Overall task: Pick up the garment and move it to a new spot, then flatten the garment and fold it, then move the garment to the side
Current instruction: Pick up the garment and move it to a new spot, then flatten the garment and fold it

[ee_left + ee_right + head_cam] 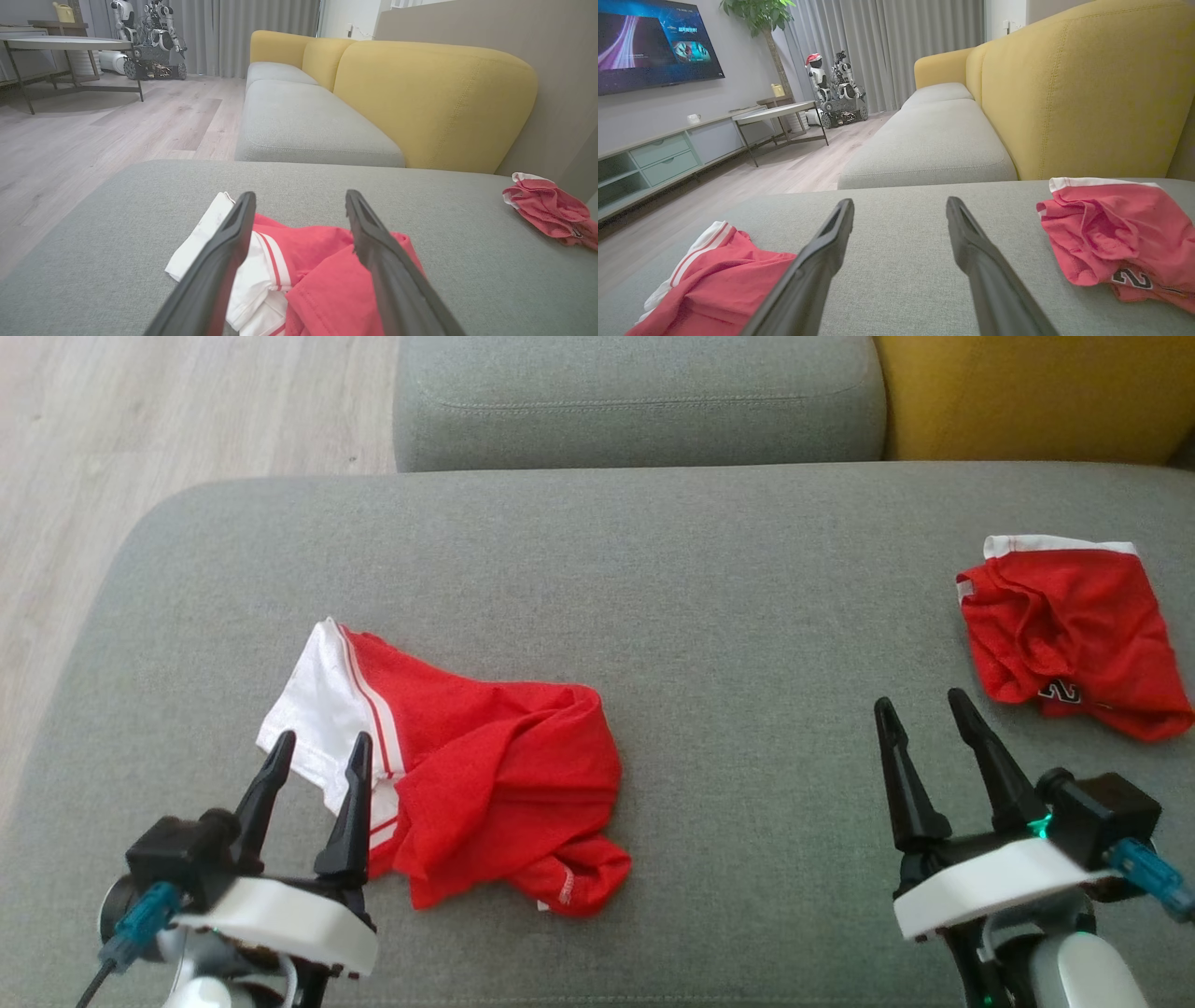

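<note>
Pick-up step, not yet begun. Crumpled red-and-white garment (485, 775) lying near left on grey cushion (700, 616). Left gripper (323, 739) spread wide, empty, at its white edge; right gripper (920, 700) likewise wide, empty. Next, probably: lower left, pinch cloth, lift.

Grey seat cushion (747, 616): coarse woven cloth, matt. On it, a red-and-white garment (485, 775) of thin, creased knit cloth. Beyond the cushion, floor (140, 429) of pale, matt wood-grain planks.
</note>
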Tool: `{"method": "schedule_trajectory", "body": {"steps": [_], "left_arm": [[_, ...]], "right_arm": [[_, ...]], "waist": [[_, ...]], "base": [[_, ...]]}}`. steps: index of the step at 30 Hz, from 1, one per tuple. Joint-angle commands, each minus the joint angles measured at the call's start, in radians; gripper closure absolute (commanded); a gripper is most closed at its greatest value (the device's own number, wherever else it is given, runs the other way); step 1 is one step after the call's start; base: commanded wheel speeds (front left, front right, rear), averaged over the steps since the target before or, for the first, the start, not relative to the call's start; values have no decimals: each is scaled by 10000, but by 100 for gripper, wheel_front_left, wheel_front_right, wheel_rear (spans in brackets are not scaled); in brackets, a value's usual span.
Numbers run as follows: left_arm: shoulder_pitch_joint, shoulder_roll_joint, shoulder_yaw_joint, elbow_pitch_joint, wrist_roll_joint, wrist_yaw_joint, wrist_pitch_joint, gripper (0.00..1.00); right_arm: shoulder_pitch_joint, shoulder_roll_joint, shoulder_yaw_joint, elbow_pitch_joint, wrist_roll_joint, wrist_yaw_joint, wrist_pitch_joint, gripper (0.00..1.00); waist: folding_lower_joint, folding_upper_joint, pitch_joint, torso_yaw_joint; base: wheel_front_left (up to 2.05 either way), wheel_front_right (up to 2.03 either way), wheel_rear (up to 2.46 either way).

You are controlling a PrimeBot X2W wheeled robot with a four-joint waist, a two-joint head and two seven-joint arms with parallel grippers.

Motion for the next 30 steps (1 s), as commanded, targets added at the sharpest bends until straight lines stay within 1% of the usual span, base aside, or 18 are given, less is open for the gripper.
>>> {"method": "schedule_trajectory", "body": {"steps": [1, 17, 20, 24, 30], "left_arm": [[-387, 176, 340, -251, -47, 23, -102, 0], [-559, 198, 316, -101, -84, 66, -239, 0], [-676, 205, 304, -121, -79, 60, -243, 0], [-858, 160, 284, -130, -72, 66, -304, 0], [-1185, 39, 206, -98, -44, 30, -487, 0]], "right_arm": [[-170, -26, 183, -425, -111, -7, -1, 0], [-147, -26, 92, -568, -200, -7, 24, 0], [-229, -26, 276, -522, -200, -7, 80, 0], [-449, -26, 1183, -176, -125, -7, 261, 0], [-1094, -26, 3345, 807, 390, -7, 345, 0]], "waist": [[0, -1, 5, -16], [0, -1, 130, -101], [0, -1, 279, -17], [0, -1, 509, 197], [0, -1, 958, 692]], "base": [[0, 0, 0], [0, 0, 0], [0, 0, 0], [0, 0, 0], [0, 0, 0]]}}
